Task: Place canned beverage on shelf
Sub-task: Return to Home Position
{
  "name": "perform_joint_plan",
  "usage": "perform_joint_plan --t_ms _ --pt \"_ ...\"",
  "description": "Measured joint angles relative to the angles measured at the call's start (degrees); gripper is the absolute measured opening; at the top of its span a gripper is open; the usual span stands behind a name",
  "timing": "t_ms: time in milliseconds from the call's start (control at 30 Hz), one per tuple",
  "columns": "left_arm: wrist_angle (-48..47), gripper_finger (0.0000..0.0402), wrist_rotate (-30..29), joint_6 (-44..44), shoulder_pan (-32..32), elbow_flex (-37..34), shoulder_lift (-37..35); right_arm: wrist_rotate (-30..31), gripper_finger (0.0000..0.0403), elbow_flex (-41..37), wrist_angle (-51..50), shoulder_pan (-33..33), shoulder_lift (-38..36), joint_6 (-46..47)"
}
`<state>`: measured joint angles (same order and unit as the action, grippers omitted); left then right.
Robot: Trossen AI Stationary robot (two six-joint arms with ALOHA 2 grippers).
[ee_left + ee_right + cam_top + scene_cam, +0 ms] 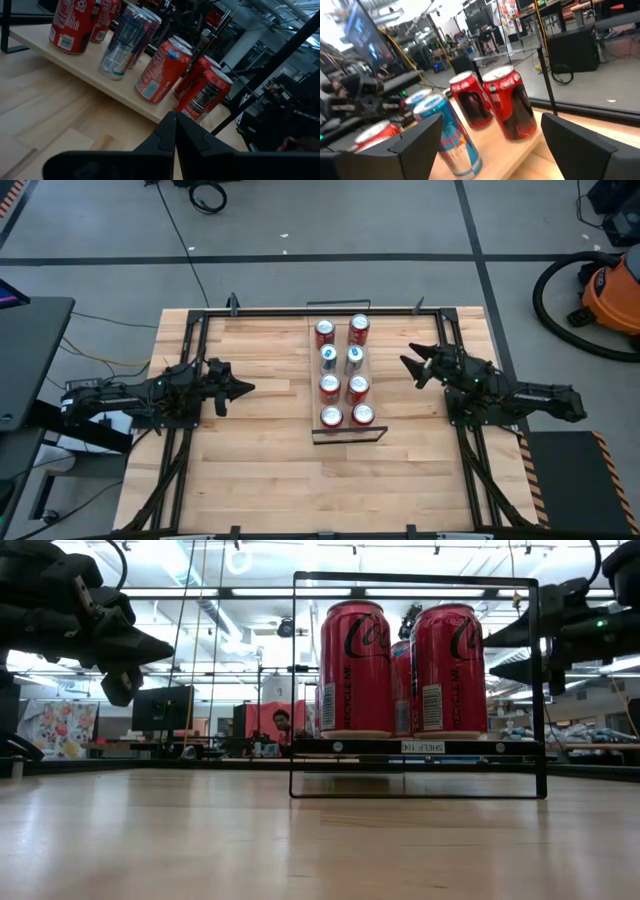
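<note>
Black, the left claw (244, 388) is closed to a single point, its fingers pressed together with nothing between them. It hangs above the surface (260, 470) on the left arm's side of the shelf (82, 65), well apart from it, with its tip aimed at the shelf's long edge. The right claw (408, 367) is spread wide and also holds nothing. It hangs off the shelf's other long side, nearer than the left one but not touching, its fingers facing the cans. In the low view both claws sit at about the height of the can tops.

The shelf lies in the middle of the light plank surface, between the two claws. A thin black wire rail (415, 580) stands at the short end that faces the low camera. Eight cans stand upright on the shelf in two rows of four along its length. Six are red cans (329, 386). Two are blue cans (328, 357), side by side as the second pair from the shelf's far end. Beyond that end, off in the room, a person (282, 723) shows.
</note>
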<state>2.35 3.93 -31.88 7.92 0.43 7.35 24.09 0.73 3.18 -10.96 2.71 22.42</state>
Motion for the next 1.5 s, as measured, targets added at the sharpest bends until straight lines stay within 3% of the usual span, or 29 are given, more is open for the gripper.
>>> perform_joint_plan --t_ms 333,1500 --pt "0.0 0.0011 0.0 0.0 -0.8 0.0 0.2 -0.2 0.0348 0.0 0.0 0.0 4.1 -0.1" --pt "0.0 0.0011 0.0 0.0 -0.8 0.0 0.2 -0.2 0.0348 0.0 0.1 0.0 4.1 -0.1"
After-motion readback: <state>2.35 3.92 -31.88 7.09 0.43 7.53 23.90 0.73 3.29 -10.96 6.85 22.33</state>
